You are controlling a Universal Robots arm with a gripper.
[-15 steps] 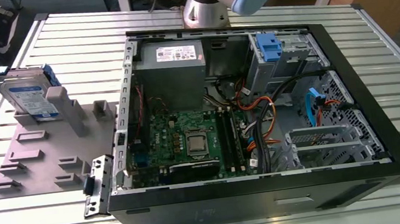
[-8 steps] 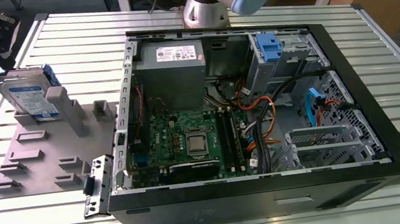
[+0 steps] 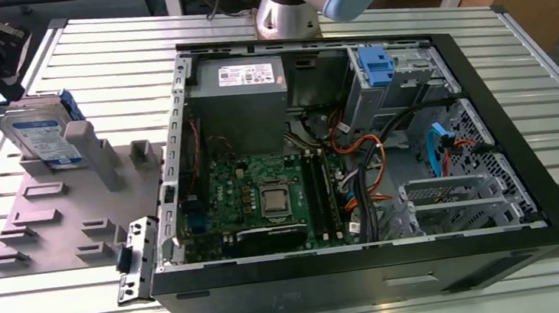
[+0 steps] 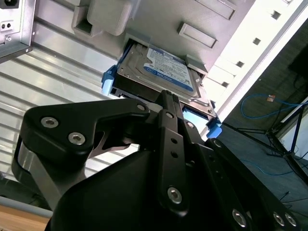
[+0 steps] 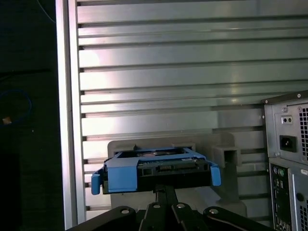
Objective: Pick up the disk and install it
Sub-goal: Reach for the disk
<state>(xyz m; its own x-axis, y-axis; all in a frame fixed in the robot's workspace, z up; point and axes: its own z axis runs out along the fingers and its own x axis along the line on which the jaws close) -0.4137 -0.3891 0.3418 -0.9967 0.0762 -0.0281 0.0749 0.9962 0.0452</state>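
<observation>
Resting on its stand (image 3: 60,216), the disk (image 4: 166,72) lies just beyond the gripper (image 4: 168,98), gripper shut and empty.

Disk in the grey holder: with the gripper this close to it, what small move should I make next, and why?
Probably a slight advance of the gripper onto the blue carrier edge of the disk, before any lift. In both wrist views the gripper tip sits at that edge, while the disk leans in the grey holder outside the computer case.

The disk (image 3: 40,137) is showing silver metal, a blue-and-white label (image 4: 168,70) and a blue carrier (image 5: 125,173); the gripper (image 4: 167,98) is showing black, the ribbed table (image 3: 517,64) is gleaming silver, the motherboard (image 3: 253,197) is showing green
</observation>
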